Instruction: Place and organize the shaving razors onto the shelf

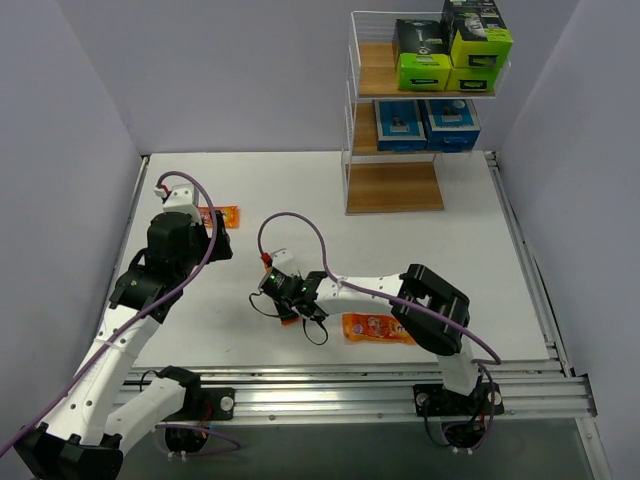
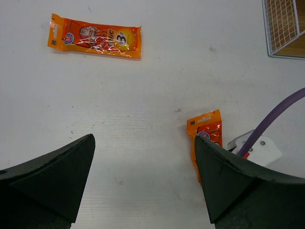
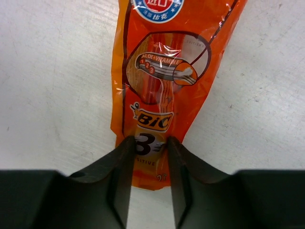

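pinched across its lower part: the orange packet (image 3: 162, 90), flat on the counter (image 3: 47, 71) near the front edge, a little left of centre. gripped by the right gripper (image 3: 148, 143), narrowed onto the film with only a sliver between the fingers. glossy, crinkly film, thin and limp, with a stiffer razor shape inside; likely to droop or slip from so small a bite.

lift slowly, keep the pinch firm, and let it hang free before swinging toward the shelf (image 1: 395, 120) at the far right corner. aim for the bare bottom board (image 1: 393, 187), light wood; lay it flat and square to the front lip, leaving room for the second packet (image 1: 378, 328) near the front edge and the third packet (image 1: 225, 215) toward the left edge. clear the white wire frame (image 2: 281, 24) on the way in.

above: 2 blue boxes (image 1: 425, 122) on the middle board, rigid black-and-lime boxes (image 1: 450, 55) on top. left gripper (image 2: 144, 140) spread wide above the matte white counter, holding nothing.
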You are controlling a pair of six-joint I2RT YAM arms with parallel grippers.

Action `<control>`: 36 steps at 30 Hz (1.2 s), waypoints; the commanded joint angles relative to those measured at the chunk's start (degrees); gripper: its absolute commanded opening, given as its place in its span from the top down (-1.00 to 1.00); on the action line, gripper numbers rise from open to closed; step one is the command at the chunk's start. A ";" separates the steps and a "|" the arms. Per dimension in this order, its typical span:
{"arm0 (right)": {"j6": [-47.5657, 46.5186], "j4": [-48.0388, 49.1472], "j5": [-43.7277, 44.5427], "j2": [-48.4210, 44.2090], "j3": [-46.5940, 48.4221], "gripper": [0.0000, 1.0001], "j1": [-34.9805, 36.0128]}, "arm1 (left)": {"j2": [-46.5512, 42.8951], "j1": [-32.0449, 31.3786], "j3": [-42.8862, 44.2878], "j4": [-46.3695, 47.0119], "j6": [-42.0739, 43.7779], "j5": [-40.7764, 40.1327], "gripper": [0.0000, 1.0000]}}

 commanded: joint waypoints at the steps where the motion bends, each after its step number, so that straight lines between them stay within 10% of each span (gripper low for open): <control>1: 0.84 -3.81 1.03 3.64 -1.00 0.49 0.48 | -1.14 0.35 0.16 1.33 -0.32 0.33 -0.88; 7: 1.02 -3.63 0.24 1.45 -1.62 1.00 0.66 | -0.79 0.35 0.33 1.25 -0.32 -0.20 -0.88; 36: 10.34 18.51 11.23 -41.00 -36.60 1.00 -19.72 | -1.58 0.08 0.07 1.77 -0.50 2.70 -0.88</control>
